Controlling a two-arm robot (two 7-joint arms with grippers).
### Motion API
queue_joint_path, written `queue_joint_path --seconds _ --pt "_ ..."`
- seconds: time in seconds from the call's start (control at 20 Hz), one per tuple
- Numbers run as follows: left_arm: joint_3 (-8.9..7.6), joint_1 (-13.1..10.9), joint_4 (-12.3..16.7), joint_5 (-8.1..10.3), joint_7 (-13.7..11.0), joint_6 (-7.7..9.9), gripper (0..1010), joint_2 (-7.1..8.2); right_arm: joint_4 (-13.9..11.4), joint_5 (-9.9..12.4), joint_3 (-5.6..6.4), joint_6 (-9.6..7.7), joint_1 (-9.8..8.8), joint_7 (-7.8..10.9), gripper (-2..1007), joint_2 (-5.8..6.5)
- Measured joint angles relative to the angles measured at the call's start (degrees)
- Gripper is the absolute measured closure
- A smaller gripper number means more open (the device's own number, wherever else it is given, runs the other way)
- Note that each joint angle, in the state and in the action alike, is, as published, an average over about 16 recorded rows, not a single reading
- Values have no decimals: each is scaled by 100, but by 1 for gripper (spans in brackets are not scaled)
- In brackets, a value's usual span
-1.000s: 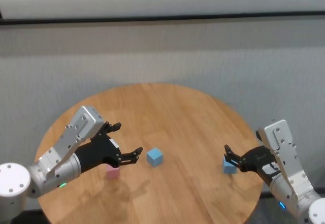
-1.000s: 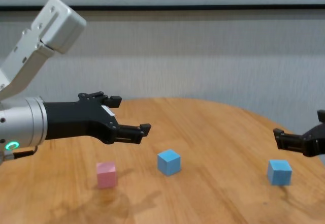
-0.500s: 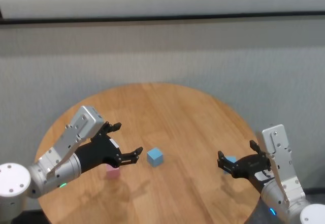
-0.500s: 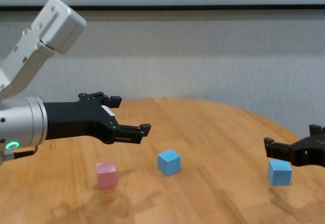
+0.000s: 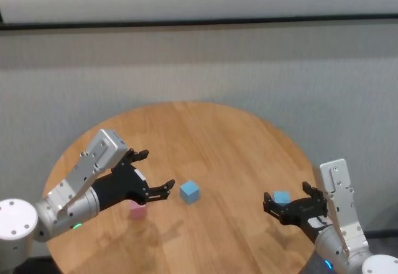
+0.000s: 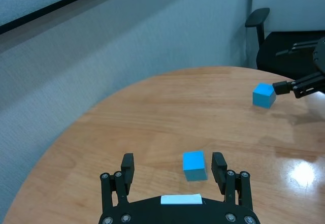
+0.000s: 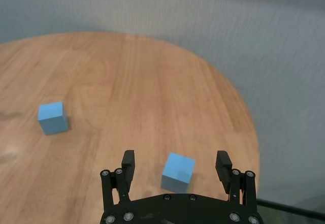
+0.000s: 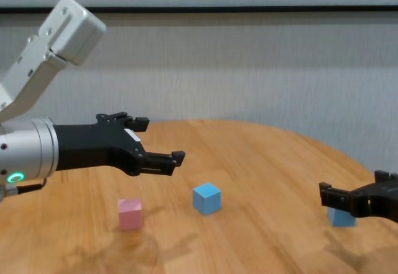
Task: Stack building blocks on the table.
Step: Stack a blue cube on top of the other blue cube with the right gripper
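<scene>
On the round wooden table [image 5: 205,131] a pink block [image 5: 137,210] lies at the left. One light blue block [image 5: 189,192] sits near the middle and a second blue block [image 5: 282,197] lies close to the right edge. My left gripper [image 5: 157,169] hangs open above the table, over the pink block and left of the middle blue block [image 6: 194,165]. My right gripper [image 5: 287,199] is open and low on the near side of the right blue block [image 7: 178,172], which sits just ahead of its spread fingers, untouched.
The table's rounded right edge [image 7: 251,132] runs close beyond the right blue block. A dark office chair [image 6: 261,21] stands off the table past that side. A grey wall rises behind the table.
My right gripper has lowered a little and turned slightly. The left arm and all blocks have stayed put.
</scene>
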State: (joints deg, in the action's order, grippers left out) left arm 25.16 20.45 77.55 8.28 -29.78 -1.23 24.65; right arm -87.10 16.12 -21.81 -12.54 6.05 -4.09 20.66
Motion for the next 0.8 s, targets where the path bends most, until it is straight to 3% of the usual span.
queue_joint_path --seconds 0.8 --pt "0 1 -3 1 0 0 8 -1 300 -90 157 19 62 164 0 -256"
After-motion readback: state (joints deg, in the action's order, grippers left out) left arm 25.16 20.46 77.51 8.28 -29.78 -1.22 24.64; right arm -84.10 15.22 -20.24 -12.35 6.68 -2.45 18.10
